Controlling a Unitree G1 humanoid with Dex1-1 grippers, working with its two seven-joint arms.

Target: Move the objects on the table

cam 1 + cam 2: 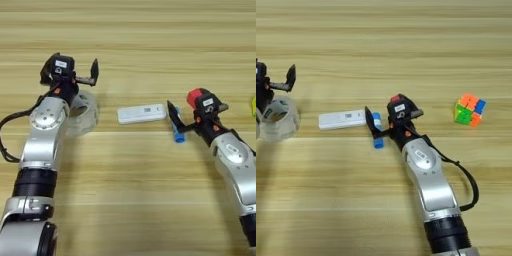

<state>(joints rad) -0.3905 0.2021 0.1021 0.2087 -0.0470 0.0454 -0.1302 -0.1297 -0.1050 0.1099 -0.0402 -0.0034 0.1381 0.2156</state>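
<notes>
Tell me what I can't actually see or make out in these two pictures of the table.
- Right hand: whether it touches the blue glue stick, hidden behind one finger in both views.
- White bar: label too small.
- Left hand: cut by the right eye view's left edge.
- Tape roll: left side partly hidden by the left arm.

2 silver arms, black joints (black cables trailing); white-labelled black wrists.
</notes>
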